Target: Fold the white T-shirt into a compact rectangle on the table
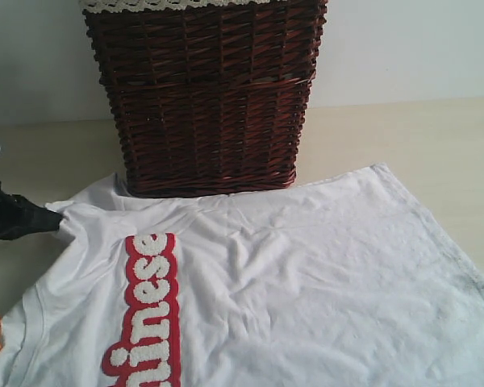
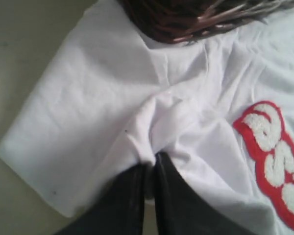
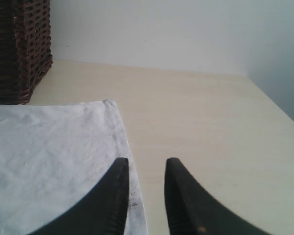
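White T-shirt lies spread on table, far edge against wicker basket. Left gripper clamped on left sleeve fabric; right gripper jaws apart, empty, held well above table. One-sided pull could bunch shirt.

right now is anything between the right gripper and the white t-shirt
Nothing visible. The right gripper hangs open well above the white T-shirt, over its edge. The left gripper is shut on its fabric. The wicker basket stands at the shirt's far edge, not between them.
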You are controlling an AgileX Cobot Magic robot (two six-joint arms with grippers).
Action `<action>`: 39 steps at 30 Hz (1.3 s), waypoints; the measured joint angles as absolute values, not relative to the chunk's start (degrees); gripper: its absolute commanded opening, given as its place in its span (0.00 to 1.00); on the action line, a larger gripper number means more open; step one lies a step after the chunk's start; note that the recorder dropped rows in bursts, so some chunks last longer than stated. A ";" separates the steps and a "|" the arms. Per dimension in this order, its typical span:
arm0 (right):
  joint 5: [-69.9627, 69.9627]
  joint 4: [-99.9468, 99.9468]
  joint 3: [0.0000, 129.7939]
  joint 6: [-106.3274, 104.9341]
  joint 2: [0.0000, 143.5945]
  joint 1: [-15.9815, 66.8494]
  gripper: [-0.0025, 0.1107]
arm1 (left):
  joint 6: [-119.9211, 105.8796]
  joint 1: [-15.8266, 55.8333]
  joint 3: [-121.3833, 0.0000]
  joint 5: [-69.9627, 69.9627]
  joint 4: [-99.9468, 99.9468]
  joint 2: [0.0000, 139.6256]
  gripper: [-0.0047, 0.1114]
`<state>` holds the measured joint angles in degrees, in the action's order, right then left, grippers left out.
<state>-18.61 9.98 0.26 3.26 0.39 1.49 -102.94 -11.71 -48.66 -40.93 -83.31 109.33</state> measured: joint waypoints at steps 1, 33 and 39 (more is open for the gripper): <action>-18.61 9.98 0.26 3.26 0.39 1.49 0.27 | -103.04 -11.71 -49.60 -40.70 -80.44 108.95 0.04; -18.61 9.98 0.26 3.26 0.39 1.49 0.27 | -98.40 -12.09 -62.34 -38.12 -66.28 103.87 0.57; -18.61 9.98 0.26 3.26 0.39 1.49 0.27 | -97.24 -9.42 -56.03 -58.29 -61.52 105.84 0.57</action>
